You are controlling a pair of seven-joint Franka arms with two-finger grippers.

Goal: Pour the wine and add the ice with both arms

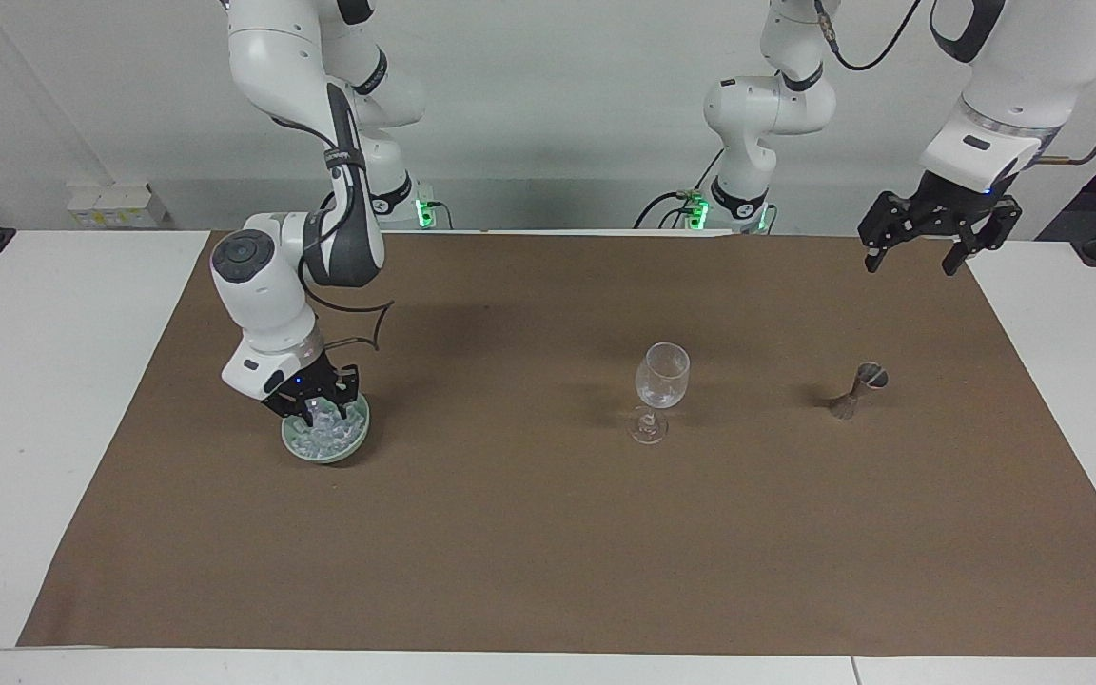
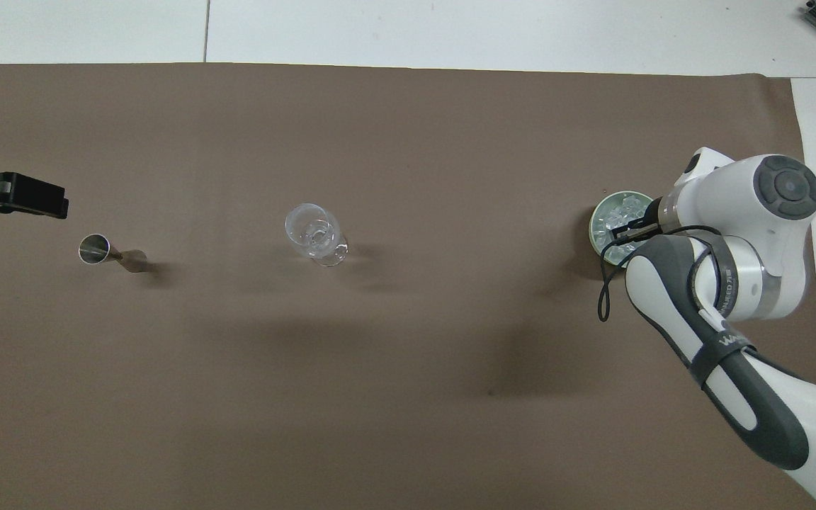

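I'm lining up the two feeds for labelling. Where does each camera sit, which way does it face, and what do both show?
Facing view: high across the table, looking at the robots; both arms cut off at the top, right pincer in the ice, left pincer raised.
Overhead view: above the robots' end, looking steeply down; right arm's forearm, left pincer's tip only.
Shared: green dish, wine glass, metal jigger, brown mat.

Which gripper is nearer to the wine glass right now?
Neither clearly. The right gripper is down in the ice dish; the left gripper hangs over the mat's edge, past the jigger from the wine glass.
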